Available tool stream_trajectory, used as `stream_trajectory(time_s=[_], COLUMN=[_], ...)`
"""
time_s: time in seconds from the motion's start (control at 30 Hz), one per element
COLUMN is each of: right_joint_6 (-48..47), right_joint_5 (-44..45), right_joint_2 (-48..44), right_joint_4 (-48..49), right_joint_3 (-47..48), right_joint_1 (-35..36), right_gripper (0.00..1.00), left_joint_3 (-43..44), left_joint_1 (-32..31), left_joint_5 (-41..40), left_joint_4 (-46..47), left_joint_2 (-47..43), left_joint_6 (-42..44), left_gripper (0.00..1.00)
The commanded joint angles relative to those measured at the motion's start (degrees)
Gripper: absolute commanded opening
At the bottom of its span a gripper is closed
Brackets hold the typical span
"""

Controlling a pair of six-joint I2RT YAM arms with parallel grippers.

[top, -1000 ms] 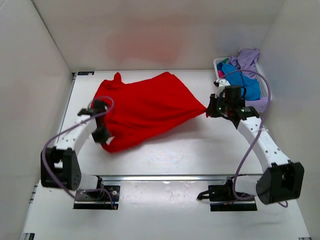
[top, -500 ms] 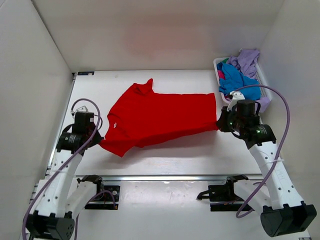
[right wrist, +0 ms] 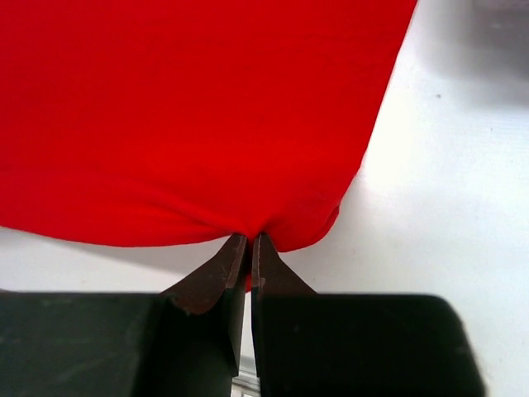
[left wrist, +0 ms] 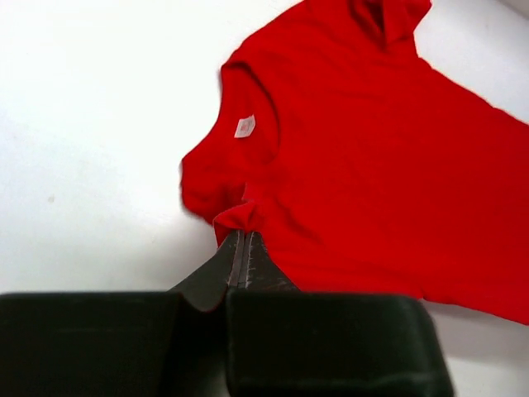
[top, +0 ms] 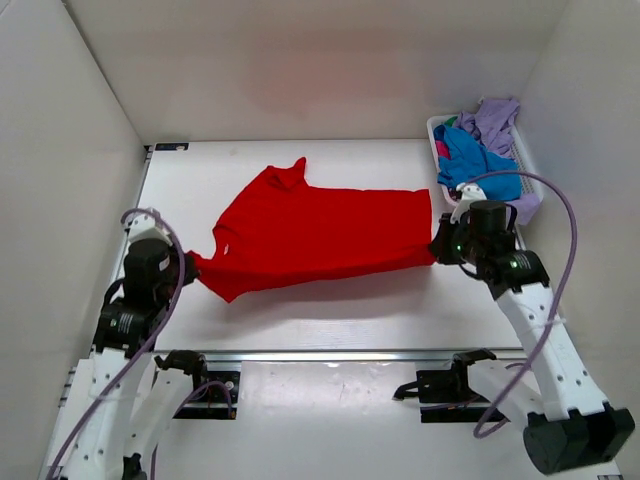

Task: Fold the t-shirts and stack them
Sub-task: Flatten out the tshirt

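left pincer [top: 191,264] is clenched on a small bunch of the red t-shirt [top: 320,235] near the left edge of the bench [top: 300,322]. in the left wrist view its fingertips [left wrist: 234,260] are seen pressed together, with a fold of red cloth pinched at the tip. a white label [left wrist: 245,126] is seen at the shirt's neck opening. right pincer [top: 435,249] is likewise clenched on a gathered corner of the same shirt, toward the right edge of the bench. the shirt is held stretched between the two pincers across the middle of the bench, one sleeve pointed to the far edge, and a shadow is cast under its near edge. a white basket [top: 433,126] is set in the far right corner, just behind the right pincer. a blue t-shirt [top: 482,162] and a lavender t-shirt [top: 496,118] are heaped in it.
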Motion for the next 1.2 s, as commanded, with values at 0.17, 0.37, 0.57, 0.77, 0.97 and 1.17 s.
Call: stream_trajectory(time_s=[0.17,0.37,0.57,0.77,0.97,1.17], right_joint_6=[-5.03,-15.67,-16.02,-16.99,-14.54,-14.26], right_joint_5=[-1.12,11.53,11.20,15.14,17.61,12.62], right_joint_2=[31.85,39.81,32.18,25.16,16.01,13.00], right_joint_4=[13.82,13.12,11.19,9.17,6.36,5.48], right_joint_3=[22.03,51.96,57.79,53.13,45.93,48.27], right_joint_1=[-4.32,2.70,4.64,8.32,11.49,7.82], right_gripper=[0.00,0.00,0.00,0.00,0.00,0.00], left_joint_3=[10.30,49.55,70.28,59.84,50.59,53.11], left_joint_1=[9.29,6.93,6.56,5.87,6.04,3.24], left_joint_5=[12.86,5.83,5.73,6.79,6.17,3.28], left_joint_4=[23.46,17.41,8.07,8.78,8.26,8.26], left_joint_2=[33.03,49.40,51.44,41.25,29.65,27.25], left_joint_6=[6.41,14.04,18.37,17.75,17.04,16.78], left_gripper=[0.00,0.00,0.00,0.00,0.00,0.00])
